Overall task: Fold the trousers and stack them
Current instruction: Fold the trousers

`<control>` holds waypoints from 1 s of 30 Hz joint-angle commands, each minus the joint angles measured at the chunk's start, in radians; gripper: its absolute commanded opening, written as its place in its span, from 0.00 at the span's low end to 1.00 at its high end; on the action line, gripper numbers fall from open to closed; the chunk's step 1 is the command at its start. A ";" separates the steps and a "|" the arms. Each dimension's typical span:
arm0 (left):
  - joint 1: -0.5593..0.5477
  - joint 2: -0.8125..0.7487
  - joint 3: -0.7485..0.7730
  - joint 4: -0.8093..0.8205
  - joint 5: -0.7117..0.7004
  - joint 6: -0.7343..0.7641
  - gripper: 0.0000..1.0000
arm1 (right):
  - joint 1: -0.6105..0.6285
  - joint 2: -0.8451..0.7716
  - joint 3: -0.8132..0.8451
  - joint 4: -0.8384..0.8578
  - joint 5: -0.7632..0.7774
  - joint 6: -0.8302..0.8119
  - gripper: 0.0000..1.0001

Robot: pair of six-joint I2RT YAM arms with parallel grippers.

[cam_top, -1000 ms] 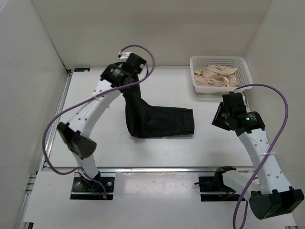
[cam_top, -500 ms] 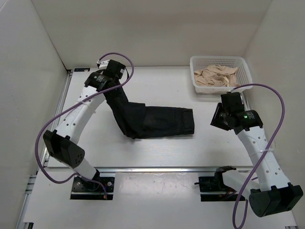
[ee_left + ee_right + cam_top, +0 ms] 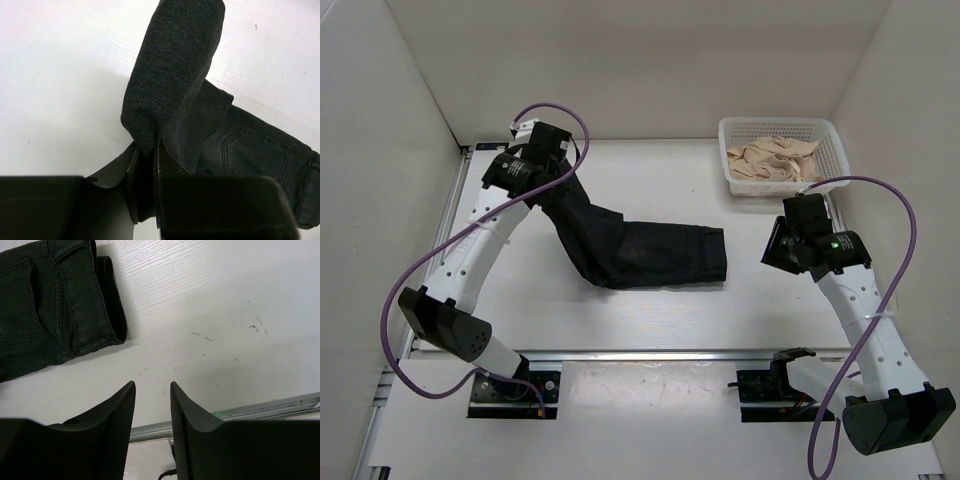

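Note:
The black trousers lie across the middle of the table, their waistband end to the right. One leg rises from the pile up to my left gripper, which is shut on the leg's end near the table's back left. In the left wrist view the fabric is pinched between the fingertips, and a back pocket shows below. My right gripper hovers open over bare table just right of the waistband, nothing between its fingers.
A white basket holding beige cloth stands at the back right. White walls close in the table on three sides. A metal rail runs along the near edge.
My left gripper has swung left and slightly back, dragging the held trouser leg with it. The right arm has stayed still.

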 commanded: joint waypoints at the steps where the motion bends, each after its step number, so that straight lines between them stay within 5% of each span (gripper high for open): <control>1: 0.008 -0.057 0.025 0.044 -0.011 -0.011 0.10 | -0.005 -0.011 -0.013 0.010 -0.008 -0.014 0.40; 15: -0.294 0.147 0.283 0.008 -0.158 0.018 0.10 | -0.005 -0.020 -0.022 0.010 -0.008 -0.014 0.40; 30: -0.551 0.493 0.582 -0.001 -0.129 -0.063 0.10 | -0.005 -0.067 -0.022 -0.033 0.034 -0.014 0.40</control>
